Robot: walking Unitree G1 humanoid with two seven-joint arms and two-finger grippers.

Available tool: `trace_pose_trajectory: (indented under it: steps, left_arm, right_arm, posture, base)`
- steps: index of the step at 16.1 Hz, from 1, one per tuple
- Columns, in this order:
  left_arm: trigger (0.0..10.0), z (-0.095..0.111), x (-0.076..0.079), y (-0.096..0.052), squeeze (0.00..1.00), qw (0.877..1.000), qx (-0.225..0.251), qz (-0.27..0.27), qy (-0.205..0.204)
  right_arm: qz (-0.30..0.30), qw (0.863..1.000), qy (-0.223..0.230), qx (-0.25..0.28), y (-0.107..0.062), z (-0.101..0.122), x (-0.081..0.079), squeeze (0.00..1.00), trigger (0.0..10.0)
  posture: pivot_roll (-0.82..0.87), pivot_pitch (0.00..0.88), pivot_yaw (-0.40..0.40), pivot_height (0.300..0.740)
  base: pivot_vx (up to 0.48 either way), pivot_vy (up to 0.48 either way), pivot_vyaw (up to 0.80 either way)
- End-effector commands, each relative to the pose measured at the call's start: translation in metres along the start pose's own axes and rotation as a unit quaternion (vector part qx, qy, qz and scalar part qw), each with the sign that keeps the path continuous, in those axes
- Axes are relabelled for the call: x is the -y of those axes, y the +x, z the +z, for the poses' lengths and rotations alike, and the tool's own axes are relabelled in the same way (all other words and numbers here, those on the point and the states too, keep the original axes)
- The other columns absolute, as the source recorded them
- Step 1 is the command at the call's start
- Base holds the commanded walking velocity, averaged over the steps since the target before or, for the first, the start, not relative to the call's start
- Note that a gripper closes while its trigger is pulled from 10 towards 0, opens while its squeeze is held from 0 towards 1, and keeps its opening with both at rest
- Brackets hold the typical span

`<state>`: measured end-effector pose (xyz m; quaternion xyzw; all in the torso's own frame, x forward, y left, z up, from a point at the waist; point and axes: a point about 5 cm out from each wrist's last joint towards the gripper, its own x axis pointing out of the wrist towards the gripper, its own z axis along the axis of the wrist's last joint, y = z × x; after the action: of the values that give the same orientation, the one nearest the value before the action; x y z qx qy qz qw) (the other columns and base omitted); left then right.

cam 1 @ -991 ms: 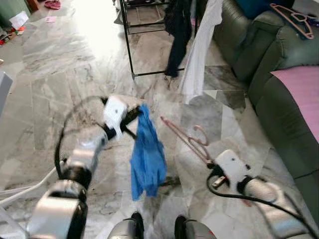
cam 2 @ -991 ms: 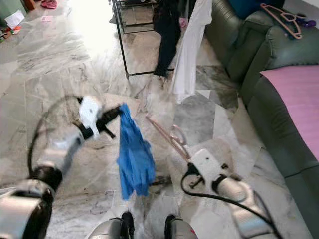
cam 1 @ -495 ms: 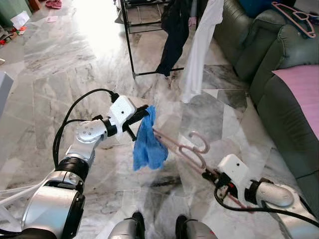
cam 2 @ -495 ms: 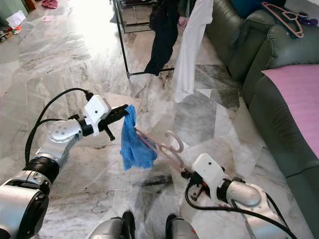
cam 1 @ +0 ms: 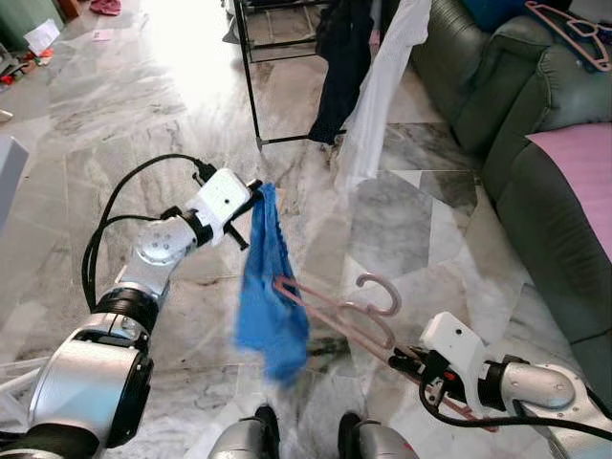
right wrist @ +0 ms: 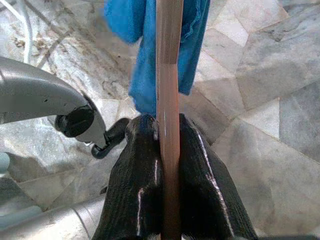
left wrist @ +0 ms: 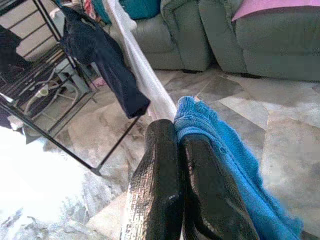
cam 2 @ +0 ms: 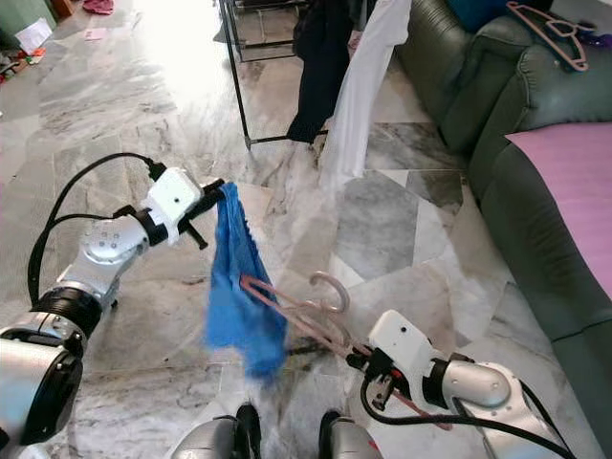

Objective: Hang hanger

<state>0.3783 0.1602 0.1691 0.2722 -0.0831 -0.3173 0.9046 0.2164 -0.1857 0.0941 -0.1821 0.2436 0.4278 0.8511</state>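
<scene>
Both grippers are busy over the marble floor (cam 1: 124, 105). Out in front and to the robot's left, the left gripper (cam 1: 256, 188) has its two black fingers (left wrist: 160, 185) pressed together on the top edge of a blue cloth (cam 1: 268, 287), which hangs down from that pinch in a long loose fold. Lower and to the right, the right gripper (cam 2: 361, 356) is clamped partway along a pink hanger (cam 1: 335, 311); in the right wrist view the pink bar (right wrist: 169, 100) runs straight out from between the two fingers (right wrist: 137, 185). From that grip the hanger reaches up and leftward, its far end in front of the middle of the blue cloth, its hook curling upward about midway along. So the hanger bridges the gap between the two grippers, touching the cloth at one end and held partway along.

Further off stands a black clothes rack (cam 1: 251, 76) with a dark garment (cam 1: 337, 57) and a white garment (cam 1: 381, 86) hanging from it. A green sofa (cam 1: 497, 105) lines the right side, with a pink cover (cam 1: 583, 182) on its seat and another pink hanger (cam 1: 569, 33) lying on its back.
</scene>
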Motion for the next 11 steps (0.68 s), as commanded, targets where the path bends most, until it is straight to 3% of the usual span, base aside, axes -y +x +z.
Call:
trace_pose_trajectory:
  steps: [1,6,11]
  left_arm:
    - [10.0,0.003,-0.006,-0.002,0.00,1.000,0.011,0.004,0.002]
    - [10.0,0.013,0.000,0.001,0.00,0.998,0.058,-0.035,-0.006]
    - [10.0,0.018,-0.014,-0.009,0.00,0.996,0.084,-0.026,-0.006]
  right_arm:
    - [0.025,1.000,0.001,0.004,0.001,0.002,-0.008,0.00,10.0]
    - [0.002,1.000,0.010,0.005,0.006,-0.002,-0.005,0.00,10.0]
    - [-0.042,0.999,0.025,0.001,0.009,-0.014,0.005,0.00,10.0]
  posture:
    - [-0.17,0.231,0.073,0.740]
    - [-0.17,0.233,0.078,0.740]
    - [-0.16,0.233,0.079,0.740]
  base:
    - [0.000,0.000,0.00]
    - [0.000,0.000,0.00]
    - [0.000,0.000,0.00]
